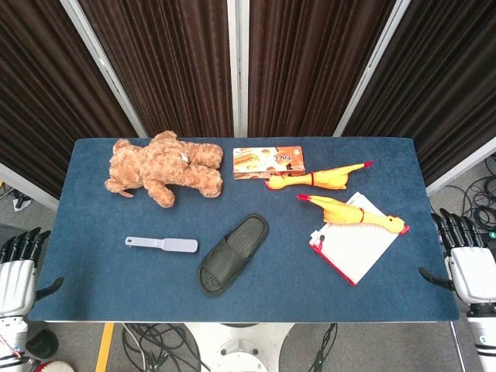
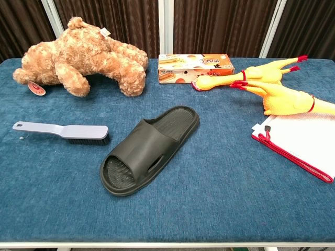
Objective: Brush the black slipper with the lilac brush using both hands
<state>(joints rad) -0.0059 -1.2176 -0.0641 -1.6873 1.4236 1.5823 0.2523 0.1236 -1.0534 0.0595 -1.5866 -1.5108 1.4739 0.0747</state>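
Note:
The black slipper [image 1: 232, 253] [image 2: 149, 148] lies sole down near the table's middle, its toe end toward the front left. To its left the lilac brush [image 1: 162, 245] [image 2: 63, 131] rests on the cloth, bristles down, handle pointing left. My left hand [image 1: 17, 267] hangs off the table's left edge, fingers apart, holding nothing. My right hand [image 1: 463, 260] sits off the right edge, likewise empty with fingers spread. Both hands show only in the head view and are far from brush and slipper.
A brown teddy bear [image 1: 164, 167] [image 2: 81, 56] lies at the back left. A snack box [image 1: 268, 163] [image 2: 195, 67] and two rubber chickens [image 1: 353, 211] [image 2: 277, 94] sit at the back right, one over a white red-edged pouch [image 1: 355, 245] [image 2: 301, 141].

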